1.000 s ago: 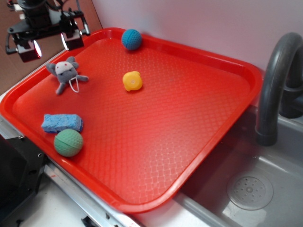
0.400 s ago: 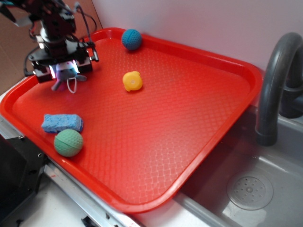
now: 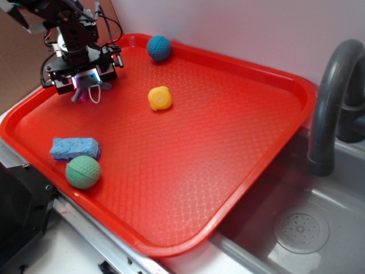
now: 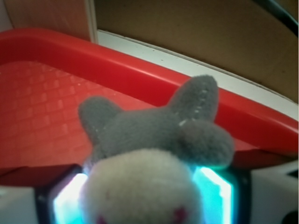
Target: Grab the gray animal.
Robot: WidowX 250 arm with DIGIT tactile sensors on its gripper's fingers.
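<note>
The gray animal (image 3: 80, 91) lies at the far left of the red tray (image 3: 199, 148), mostly hidden under my gripper (image 3: 84, 80); a gray limb and its white string loop stick out below. In the wrist view its white face and two gray ears (image 4: 154, 130) fill the space between the lit pads (image 4: 212, 191), which press against both sides of its head. My gripper (image 4: 140, 198) is shut on the animal, low over the tray close to the left rim.
A yellow rubber toy (image 3: 159, 98) sits right of the gripper. A blue ball (image 3: 158, 48) rests at the far rim. A blue sponge block (image 3: 74, 148) and a green ball (image 3: 82, 172) lie near the front left. A sink and gray faucet (image 3: 333, 97) stand at right.
The gripper came down from the tray's far-left corner onto the gray animal and its fingers drew in on it. Gripper and animal then shifted slightly right and back together.
</note>
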